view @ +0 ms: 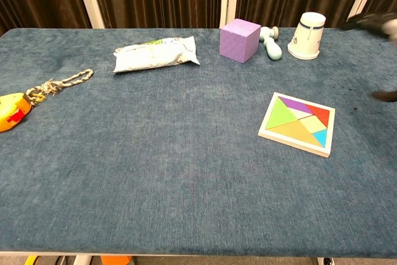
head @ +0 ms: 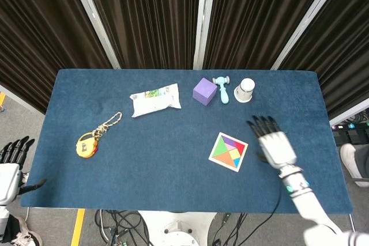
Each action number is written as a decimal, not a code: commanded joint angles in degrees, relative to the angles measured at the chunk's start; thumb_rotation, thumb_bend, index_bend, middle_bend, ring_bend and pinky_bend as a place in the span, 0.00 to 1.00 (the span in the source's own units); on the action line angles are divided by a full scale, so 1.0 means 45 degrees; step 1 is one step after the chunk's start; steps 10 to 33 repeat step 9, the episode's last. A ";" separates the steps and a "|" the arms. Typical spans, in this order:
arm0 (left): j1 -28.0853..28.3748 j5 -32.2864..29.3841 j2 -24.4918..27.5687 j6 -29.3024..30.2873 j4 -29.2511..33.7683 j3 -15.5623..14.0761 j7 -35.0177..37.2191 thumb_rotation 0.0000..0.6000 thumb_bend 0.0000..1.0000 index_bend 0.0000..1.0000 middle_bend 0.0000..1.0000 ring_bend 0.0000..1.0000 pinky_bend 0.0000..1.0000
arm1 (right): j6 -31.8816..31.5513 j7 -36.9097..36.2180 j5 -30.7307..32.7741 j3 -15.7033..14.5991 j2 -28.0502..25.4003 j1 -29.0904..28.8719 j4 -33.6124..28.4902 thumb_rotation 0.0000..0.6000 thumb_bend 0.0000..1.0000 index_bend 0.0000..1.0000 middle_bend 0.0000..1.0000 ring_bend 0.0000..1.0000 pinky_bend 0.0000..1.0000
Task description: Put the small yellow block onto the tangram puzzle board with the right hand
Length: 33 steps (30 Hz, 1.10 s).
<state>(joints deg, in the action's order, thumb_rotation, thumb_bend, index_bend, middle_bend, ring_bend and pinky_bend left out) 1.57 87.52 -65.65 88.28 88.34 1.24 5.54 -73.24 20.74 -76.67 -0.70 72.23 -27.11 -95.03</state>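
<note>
The tangram puzzle board [head: 228, 151] [view: 298, 123] lies flat on the blue table, right of centre, all its coloured pieces in the frame. The small yellow block [view: 315, 123] sits in the board among them, between the red and light blue pieces. My right hand [head: 274, 144] hovers to the right of the board, apart from it, fingers spread and holding nothing. In the chest view only its dark fingertips [view: 367, 20] show at the right edge. My left hand [head: 12, 159] hangs off the table's left edge, fingers apart and empty.
At the back stand a purple cube [head: 204, 91], a light blue toy hammer [head: 222, 89] and an upturned white paper cup [head: 246, 90]. A white snack bag [head: 154, 99] lies back left. A yellow tape measure with a rope [head: 88, 142] lies at the left.
</note>
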 commanded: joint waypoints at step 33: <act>-0.0031 -0.0125 0.0101 0.0176 0.0228 0.0164 -0.0422 1.00 0.00 0.07 0.02 0.00 0.04 | -0.4935 -0.3391 -0.1906 -0.1701 -0.1485 0.4802 0.1503 1.00 0.18 0.00 0.00 0.00 0.00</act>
